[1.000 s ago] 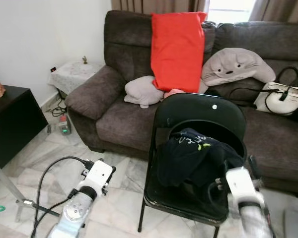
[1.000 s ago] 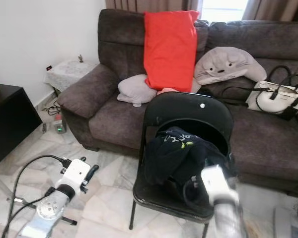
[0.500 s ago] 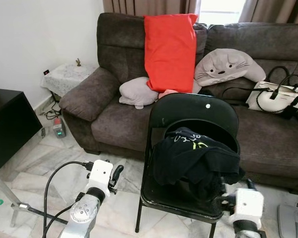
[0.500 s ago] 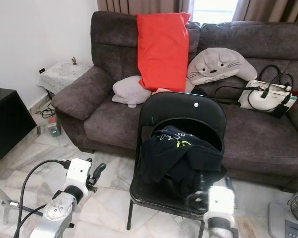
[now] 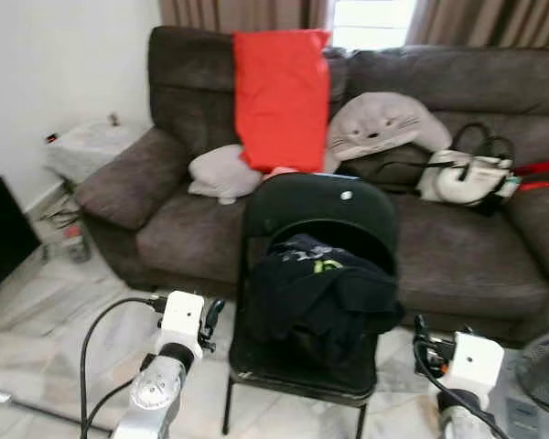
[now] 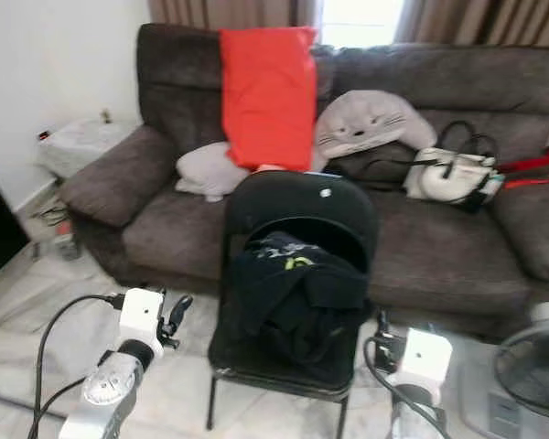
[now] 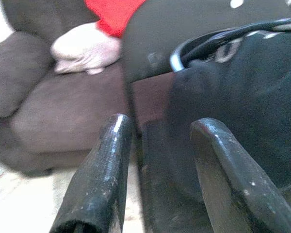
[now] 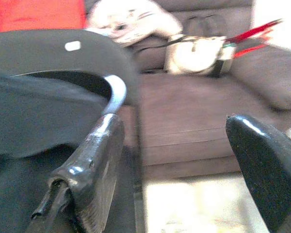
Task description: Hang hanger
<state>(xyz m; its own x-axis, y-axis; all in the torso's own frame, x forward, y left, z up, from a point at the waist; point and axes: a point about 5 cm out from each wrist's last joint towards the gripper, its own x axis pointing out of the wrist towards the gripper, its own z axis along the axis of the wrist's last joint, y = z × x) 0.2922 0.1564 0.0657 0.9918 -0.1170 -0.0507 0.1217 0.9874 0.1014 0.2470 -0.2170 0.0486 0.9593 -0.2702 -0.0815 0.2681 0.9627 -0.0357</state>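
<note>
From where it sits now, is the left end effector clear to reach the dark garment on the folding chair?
Probably yes. The left end effector is open beside the folding chair, aimed at the dark garment heaped on the seat. Nothing lies between them, though the chair's front edge is close.

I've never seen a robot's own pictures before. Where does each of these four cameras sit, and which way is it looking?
Left eye: on the head, facing forward and down at the chair, dark clothes and sofa; both arms show below.
Right eye: beside it, same scene, same arms.
Left wrist: on the left arm, looking along the left tool, open, toward the chair's side.
Right wrist: on the right arm, looking along the right tool, open, past the chair to the sofa.
All four share the chair.
</note>
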